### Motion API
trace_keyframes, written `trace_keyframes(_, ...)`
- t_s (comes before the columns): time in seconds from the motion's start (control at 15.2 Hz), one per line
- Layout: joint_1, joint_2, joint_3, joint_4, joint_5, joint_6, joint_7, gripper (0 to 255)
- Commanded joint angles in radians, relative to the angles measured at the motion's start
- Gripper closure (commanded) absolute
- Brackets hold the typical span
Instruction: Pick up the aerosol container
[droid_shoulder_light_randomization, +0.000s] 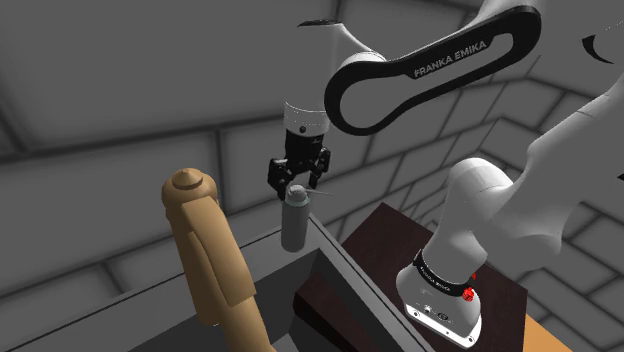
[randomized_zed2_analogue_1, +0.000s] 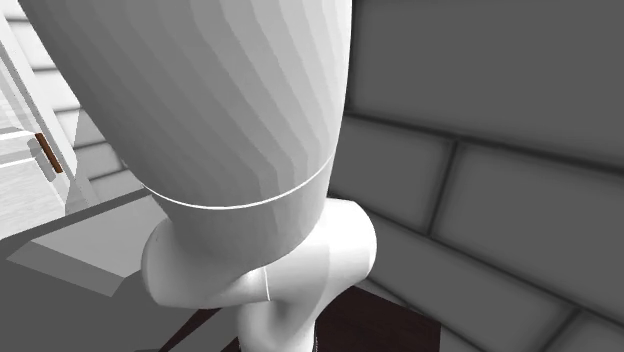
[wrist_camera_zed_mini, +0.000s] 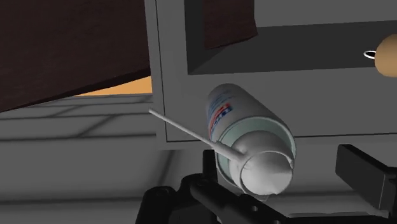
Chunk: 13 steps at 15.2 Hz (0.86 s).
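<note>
Now tool (droid_shoulder_light_randomization: 297, 186) open, can (droid_shoulder_light_randomization: 294, 222) btwn.

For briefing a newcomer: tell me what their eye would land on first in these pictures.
First, the grey aerosol can standing upright on the grey ledge mid-frame in the shoulder view, with the black gripper right over its top, fingers open on either side. Next, the tall tan rounded object at that view's lower left, and the white arm looming close in the second exterior view.

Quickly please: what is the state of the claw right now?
Claw: open, on either side of the top of the upright grey cylindrical aerosol can, not clasping it.
</note>
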Motion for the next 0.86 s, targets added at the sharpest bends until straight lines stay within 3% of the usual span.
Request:
trace_keyframes(0.0, 0.023, 0.003, -0.044, 0.011, -0.017, -0.024, -0.192, 255)
trace_keyframes(0.13, 0.048, -0.013, -0.066, 0.029, -0.03, -0.055, -0.18, 255)
trace_keyframes(0.79, 0.057, -0.058, -0.063, 0.107, -0.033, -0.178, -0.17, 255)
